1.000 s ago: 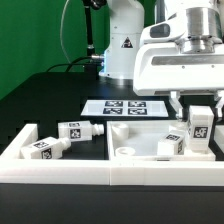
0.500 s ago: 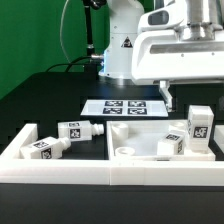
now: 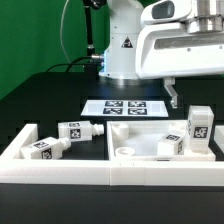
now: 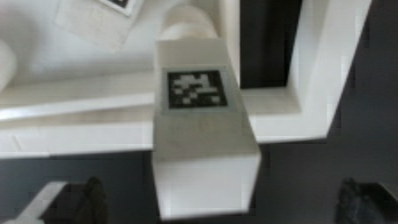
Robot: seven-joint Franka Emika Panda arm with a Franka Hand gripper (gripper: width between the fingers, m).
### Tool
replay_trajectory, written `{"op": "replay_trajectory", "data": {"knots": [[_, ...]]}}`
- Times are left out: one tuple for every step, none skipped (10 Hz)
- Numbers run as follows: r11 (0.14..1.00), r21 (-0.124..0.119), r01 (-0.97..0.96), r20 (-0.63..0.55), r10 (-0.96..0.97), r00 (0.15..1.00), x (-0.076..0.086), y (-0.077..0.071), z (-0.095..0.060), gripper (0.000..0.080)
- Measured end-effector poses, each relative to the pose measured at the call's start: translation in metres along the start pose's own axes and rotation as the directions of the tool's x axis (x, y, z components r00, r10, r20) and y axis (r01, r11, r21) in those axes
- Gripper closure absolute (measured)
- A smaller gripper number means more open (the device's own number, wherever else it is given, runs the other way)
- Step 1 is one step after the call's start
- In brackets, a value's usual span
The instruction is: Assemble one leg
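A leg [image 3: 200, 125] stands upright on the wide white panel [image 3: 140, 160] at the exterior view's right, its tag facing the camera. My gripper [image 3: 196, 90] hangs open just above it and touches nothing; only one finger [image 3: 172, 96] shows. In the wrist view the same leg [image 4: 205, 110] lies straight below, between my two dark fingertips [image 4: 71, 200], and my gripper [image 4: 217, 205] is open and empty. A second leg [image 3: 172, 145] lies on the panel next to the upright one.
Two more legs [image 3: 76, 130] [image 3: 45, 148] lie on the exterior view's left inside a white rimmed tray [image 3: 20, 150]. The marker board [image 3: 125, 108] lies flat behind the panel. The robot's white base [image 3: 120, 45] stands at the back.
My gripper has let go of the upright leg and risen straight up from it. The leg stays standing on the panel.
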State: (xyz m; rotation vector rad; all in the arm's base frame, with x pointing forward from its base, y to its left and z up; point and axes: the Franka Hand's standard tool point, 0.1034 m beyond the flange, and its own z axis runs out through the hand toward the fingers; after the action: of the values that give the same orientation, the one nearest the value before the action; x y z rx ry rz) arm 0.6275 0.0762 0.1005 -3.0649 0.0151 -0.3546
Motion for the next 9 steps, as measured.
{"op": "replay_trajectory", "data": {"knots": [[1.0, -0.002, -0.003, 0.081, 0.004, 0.997, -0.001, 0.005, 0.004, 0.0151], [1.0, -0.004, -0.01, 0.115, 0.01, 0.993, 0.001, 0.006, 0.008, 0.0151], [1.0, -0.006, -0.029, 0.2, 0.029, 0.979, -0.008, 0.01, 0.013, 0.0151], [0.999, -0.01, -0.034, 0.209, 0.035, 0.977, -0.003, 0.013, 0.015, 0.0151], [0.999, -0.011, -0.042, 0.204, 0.043, 0.978, -0.002, 0.011, 0.016, 0.0151], [0.999, -0.012, -0.046, 0.205, 0.048, 0.978, -0.003, 0.01, 0.017, 0.0151], [0.999, -0.011, -0.044, 0.206, 0.045, 0.978, -0.003, 0.01, 0.017, 0.0151], [1.0, -0.008, -0.028, 0.205, 0.029, 0.978, -0.002, 0.011, 0.017, 0.0265], [1.0, -0.005, -0.013, 0.205, 0.014, 0.979, -0.002, 0.013, 0.016, 0.0402]]}}
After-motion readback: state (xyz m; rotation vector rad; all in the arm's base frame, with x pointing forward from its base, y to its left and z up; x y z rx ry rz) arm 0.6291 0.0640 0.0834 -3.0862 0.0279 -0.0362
